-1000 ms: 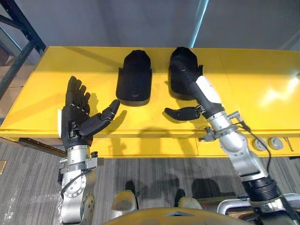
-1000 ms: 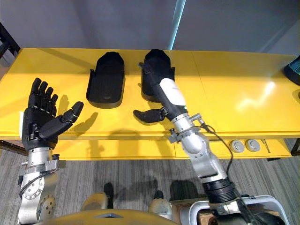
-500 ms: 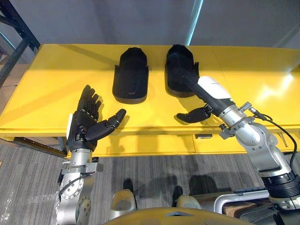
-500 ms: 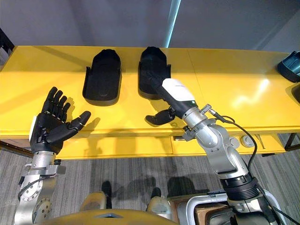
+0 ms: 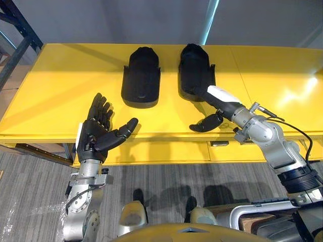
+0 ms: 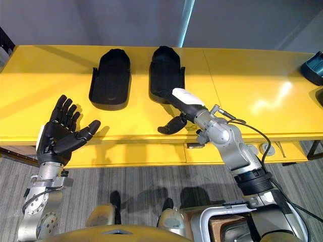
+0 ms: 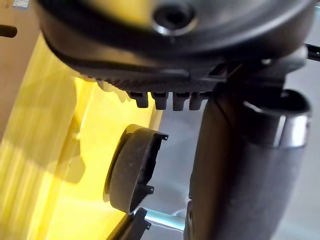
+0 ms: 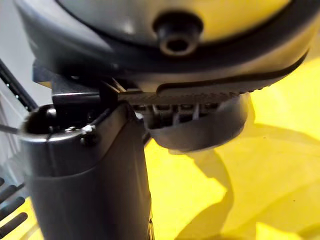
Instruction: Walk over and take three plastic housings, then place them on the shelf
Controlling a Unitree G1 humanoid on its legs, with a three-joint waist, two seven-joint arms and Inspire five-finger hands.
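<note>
- The left hand (image 5: 95,135) hovers palm inward over the near edge of the yellow table (image 5: 60,85), at its left part. Its fingers are spread and straight, the thumb stands out to the side, and it holds nothing.
- The right hand (image 5: 218,100) reaches in from the right over the near middle of the table, its white-covered back turned up. Its thumb (image 5: 204,122) sticks out low towards the table's near edge, apart from the fingers.
- The right hand's fingers point at the near end of the right plastic housing (image 5: 194,70). In the right wrist view they look straight and released, reaching over the housing's rim. Whether they touch the rim I cannot tell.
- The left plastic housing (image 5: 142,78) lies flat just beside the right one. It is well apart from the left hand and untouched.
- Both housings are black, with rounded far ends, and lie side by side lengthwise across the table's middle.
- Past the table's far left corner stands a dark shelf frame (image 5: 24,25).
- At the far right edge sits a dark teal object (image 6: 313,65), too cropped to identify.
</note>
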